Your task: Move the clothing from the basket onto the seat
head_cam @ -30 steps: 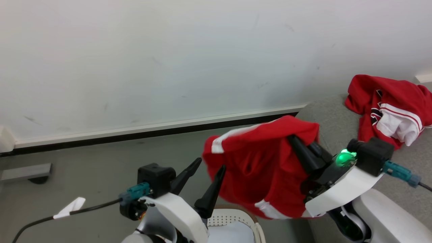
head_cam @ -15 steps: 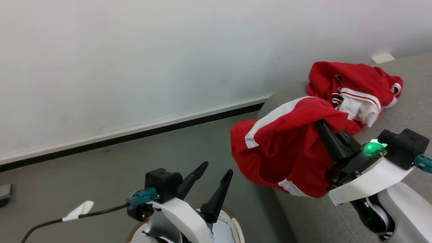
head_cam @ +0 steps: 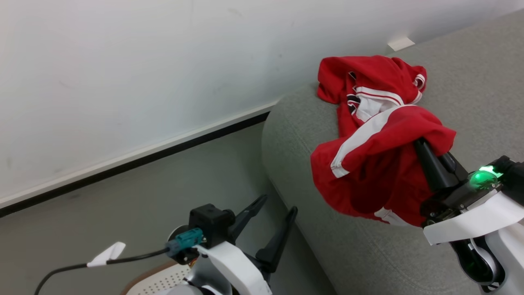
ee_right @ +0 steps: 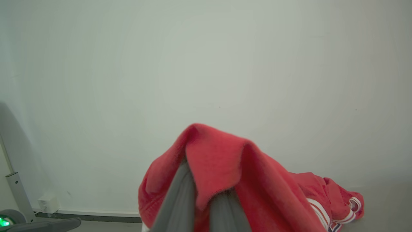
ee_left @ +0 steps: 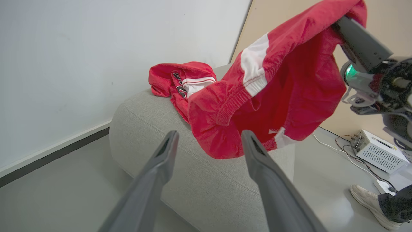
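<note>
Hanging from the clamped right fingers [head_cam: 430, 168], the clothing [head_cam: 368, 176] dangles above the seat [head_cam: 294, 135]; left fingers [head_cam: 283, 229] splayed, empty.

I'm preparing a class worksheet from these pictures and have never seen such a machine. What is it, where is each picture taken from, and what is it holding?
It is a wheeled robot with two arms, each ending in a two-fingered gripper. One picture looks down from its head; the others look along each wrist's fingers. The right gripper is shut on a red garment with white stripes, held above the grey sofa. A second red garment lies on the sofa. The left gripper is open and empty, near the white basket.
</note>
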Controlling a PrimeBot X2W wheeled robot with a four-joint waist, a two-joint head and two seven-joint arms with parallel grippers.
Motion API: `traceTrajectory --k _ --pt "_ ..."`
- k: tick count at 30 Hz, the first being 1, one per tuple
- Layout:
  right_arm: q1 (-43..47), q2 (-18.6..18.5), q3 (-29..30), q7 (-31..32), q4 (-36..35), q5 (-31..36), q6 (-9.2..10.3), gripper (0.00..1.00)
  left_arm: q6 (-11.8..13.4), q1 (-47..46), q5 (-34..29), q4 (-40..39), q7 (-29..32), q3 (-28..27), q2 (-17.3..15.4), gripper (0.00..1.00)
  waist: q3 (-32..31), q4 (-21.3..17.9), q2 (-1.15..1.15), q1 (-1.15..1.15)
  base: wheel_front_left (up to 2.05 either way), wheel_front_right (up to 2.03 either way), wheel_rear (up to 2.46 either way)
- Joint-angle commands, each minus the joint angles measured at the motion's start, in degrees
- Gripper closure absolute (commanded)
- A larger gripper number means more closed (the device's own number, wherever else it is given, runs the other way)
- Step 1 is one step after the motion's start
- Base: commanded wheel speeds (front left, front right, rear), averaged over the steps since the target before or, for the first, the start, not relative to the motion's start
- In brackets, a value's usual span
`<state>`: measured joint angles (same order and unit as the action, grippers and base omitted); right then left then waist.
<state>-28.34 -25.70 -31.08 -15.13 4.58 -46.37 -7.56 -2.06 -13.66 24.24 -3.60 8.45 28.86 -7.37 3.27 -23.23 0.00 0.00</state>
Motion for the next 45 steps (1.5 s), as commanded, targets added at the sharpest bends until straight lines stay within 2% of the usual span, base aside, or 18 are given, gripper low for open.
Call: traceTrajectory --k 1,6,11,19,23,27,32,37,40,41,42,43,44,45 --pt "0.80 -0.62 0.80 -0.03 -0.58 0.53 0.15 1.00 -0.20 -0.75 -0.94 -0.07 -0.78 0.37 0.05 0.00 1.36 -1.79 0.00 0.00 0.00 0.00 0.00" --pt "1.51 -0.58 3.07 -0.03 -1.38 1.14 0.15 1.00 -0.90 -1.82 -1.30 -0.09 -1.10 1.42 0.10 0.00 3.23 -2.71 0.00 0.00 0.00 0.00 0.00" --pt "1.08 0.91 9.02 -0.03 -0.78 3.49 0.15 1.00 -2.24 -4.61 -2.42 -0.48 -1.22 2.81 -0.54 0.00 7.84 -1.78 0.00 0.00 0.00 0.00 0.00" --pt "-10.41 6.37 22.09 -0.01 2.75 10.70 0.15 1.00 -4.60 -13.92 -4.34 -0.30 -3.24 4.82 -3.37 0.00 20.61 2.40 0.00 0.00 0.00 0.00 0.00" --pt "-19.79 7.43 29.10 0.01 8.86 15.54 0.15 1.00 -5.26 -19.88 -4.79 1.25 -6.04 6.80 -5.18 0.00 26.52 5.21 0.00 0.00 0.00 0.00 0.00" --pt "-30.19 6.23 37.69 0.32 16.38 21.55 0.15 1.00 -5.42 -25.14 -5.11 3.71 -10.36 8.40 -5.95 0.00 31.26 7.95 0.00 0.00 0.00 0.00 0.00" --pt "-38.94 2.39 48.20 1.70 26.25 31.68 0.15 1.00 -5.45 -29.01 -5.36 7.95 -15.22 10.11 -5.82 0.00 34.73 10.66 0.00 0.00 0.00 0.00 0.00" --pt "-39.43 -0.30 60.62 1.78 35.49 43.94 0.15 1.00 -5.47 -31.00 -4.77 11.67 -18.80 11.76 -4.96 0.00 36.51 13.79 0.00 0.00 0.00 0.00 0.00" --pt "-37.01 1.19 67.74 1.78 39.83 50.47 0.15 0.99 -5.47 -31.14 -4.38 13.63 -19.97 12.25 -4.61 0.00 36.95 14.99 0.00 0.00 0.00 0.00 0.00" --pt "-36.34 1.82 69.95 1.42 40.74 52.16 0.15 0.87 -5.47 -31.13 -4.37 14.20 -20.21 12.51 -4.41 0.00 37.03 15.41 0.00 0.00 0.00 0.00 0.00" --pt "-35.58 2.37 71.91 1.21 41.36 53.65 0.15 0.56 -5.47 -31.18 -4.39 14.67 -20.53 12.79 -4.16 0.00 37.00 15.76 0.00 0.00 0.00 0.00 0.00" --pt "-34.75 2.85 73.87 0.82 41.81 54.68 0.15 0.18 -5.48 -31.09 -4.25 15.21 -20.87 13.03 -3.94 0.00 36.81 16.07 0.00 0.00 0.00 0.00 0.00" --pt "-34.05 3.40 75.44 0.73 42.25 55.88 0.15 0.00 -5.48 -30.90 -4.15 15.61 -21.14 13.25 -3.80 0.00 36.51 16.19 0.00 0.00 0.00 0.00 0.00" --pt "-33.32 4.13 76.39 0.42 42.51 57.24 0.15 0.00 -5.48 -30.67 -4.10 15.94 -21.39 13.38 -3.71 0.00 36.07 16.22 0.00 0.00 0.00 0.00 0.00"
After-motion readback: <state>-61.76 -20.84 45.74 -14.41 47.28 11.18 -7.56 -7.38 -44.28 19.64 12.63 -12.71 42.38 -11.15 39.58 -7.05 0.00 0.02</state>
